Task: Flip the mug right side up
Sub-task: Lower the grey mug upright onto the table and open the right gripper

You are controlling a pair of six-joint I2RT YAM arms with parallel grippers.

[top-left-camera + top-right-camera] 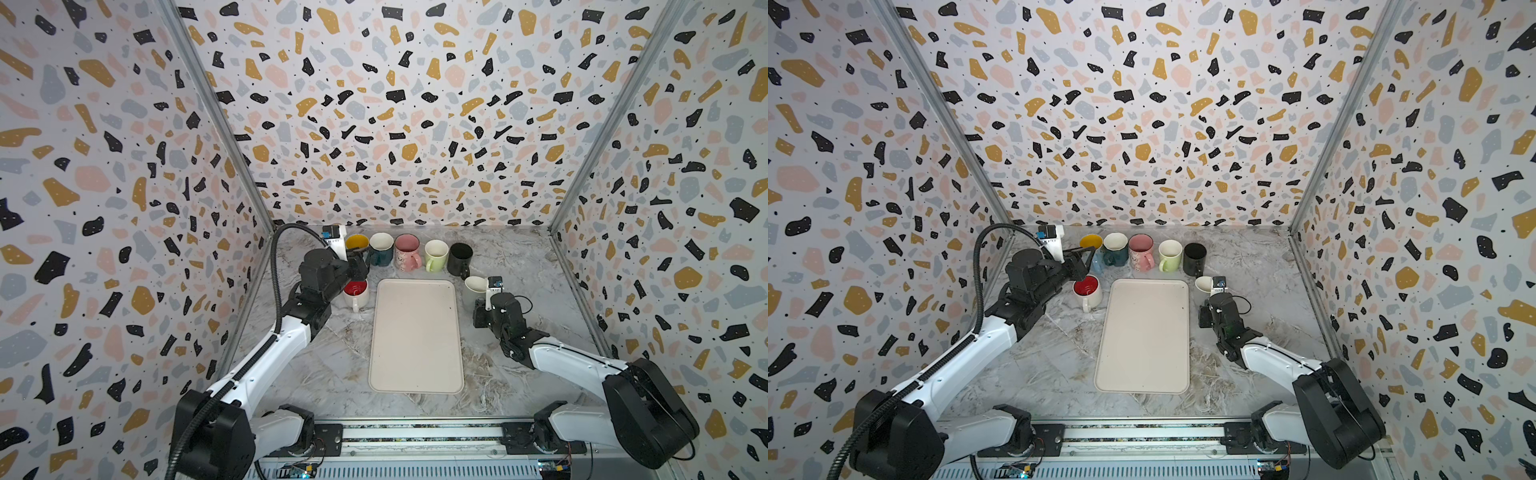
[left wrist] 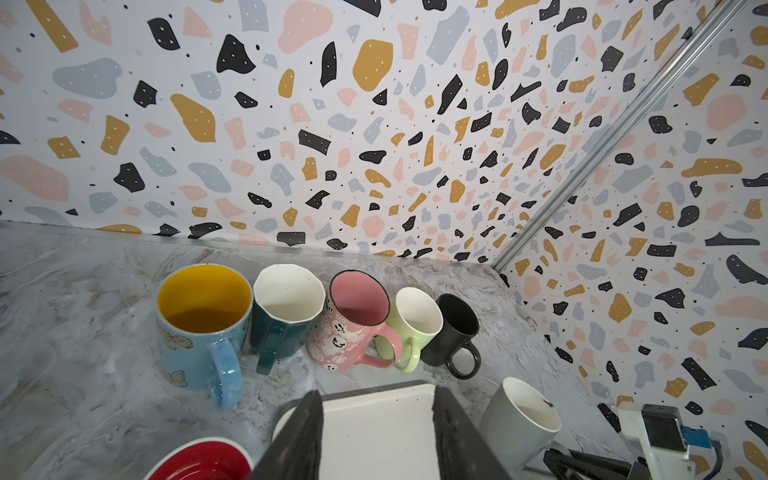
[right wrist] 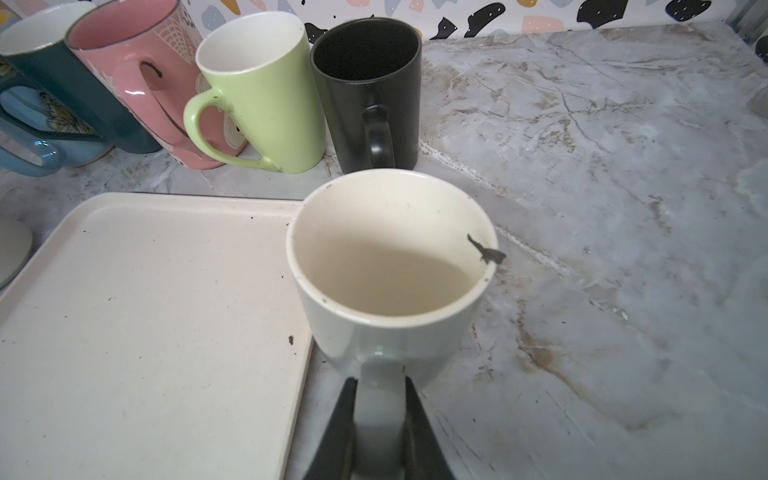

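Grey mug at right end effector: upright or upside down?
Upright: grey mug mouth faces up, empty; right end effector grips its handle.

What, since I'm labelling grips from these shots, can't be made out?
Base of the grey mug: hidden by its own body in the right wrist view; resting or lifted, unclear.
Fingers of the right gripper: covered by its wrist camera in both top views.
Most of the red mug: cut off by the left wrist view's bottom edge.
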